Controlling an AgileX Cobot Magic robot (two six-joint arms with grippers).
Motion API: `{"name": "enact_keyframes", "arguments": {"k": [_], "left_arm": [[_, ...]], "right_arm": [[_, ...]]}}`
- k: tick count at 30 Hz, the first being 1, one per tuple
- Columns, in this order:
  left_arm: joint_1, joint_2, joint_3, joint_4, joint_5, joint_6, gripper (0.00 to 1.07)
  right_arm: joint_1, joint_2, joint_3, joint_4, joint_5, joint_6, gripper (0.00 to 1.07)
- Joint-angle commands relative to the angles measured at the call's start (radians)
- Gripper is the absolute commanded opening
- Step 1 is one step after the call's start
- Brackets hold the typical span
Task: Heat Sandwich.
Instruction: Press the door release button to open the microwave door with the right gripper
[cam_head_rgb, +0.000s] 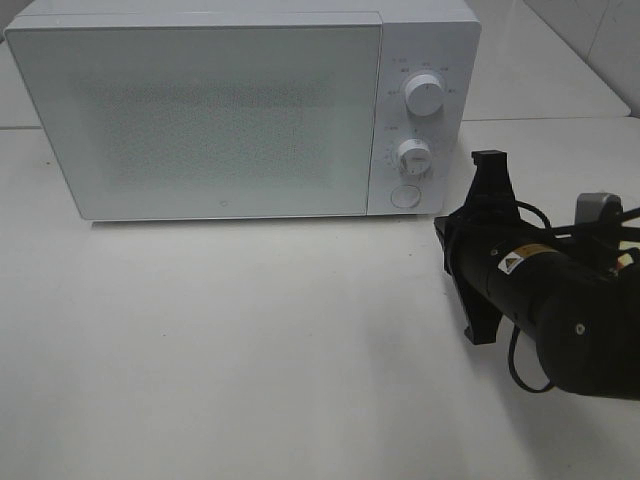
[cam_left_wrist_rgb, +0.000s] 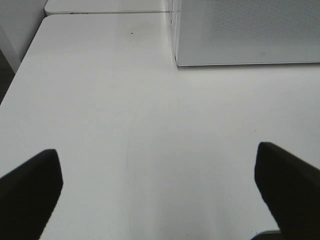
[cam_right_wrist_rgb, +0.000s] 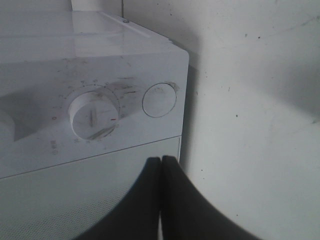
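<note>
White tabletop is carrying a microwave (cam_head_rgb: 200, 115) with its door shut in the high view. The sandwich is showing nowhere, so I cannot tell whether it is lying inside, and heating looks not yet started. Beside the microwave's round button (cam_head_rgb: 405, 196), the right gripper (cam_head_rgb: 489, 160) is hovering. From the left wrist, the left gripper (cam_left_wrist_rgb: 156, 150) is facing the microwave, jaws spread wide, empty. From the right wrist, the right jaws are pressing together on nothing.

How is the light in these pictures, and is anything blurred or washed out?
Exterior high view: bright, flat light, the microwave door washed out, dial marks unreadable. Left wrist view: the open left claw is two dark, soft-edged shapes. Right wrist view: dimmer, the shut right claw a black blur.
</note>
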Motion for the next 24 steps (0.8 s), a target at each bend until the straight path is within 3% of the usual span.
{"name": "enact_keyframes", "arguments": {"k": [1, 11, 24], "left_arm": [[0.002, -0.029, 0.003, -0.003, -0.007, -0.005, 1.01], [0.002, -0.029, 0.003, -0.003, -0.007, -0.005, 1.01], [0.002, -0.029, 0.003, -0.003, -0.007, -0.005, 1.01]], "right_arm": [[-0.018, 0.010, -0.022, -0.032, 0.019, -0.005, 0.00], [-0.111, 0.135, -0.167, -0.115, 0.078, -0.004, 0.00], [-0.169, 0.265, -0.334, -0.148, 0.133, -0.006, 0.00]]}}
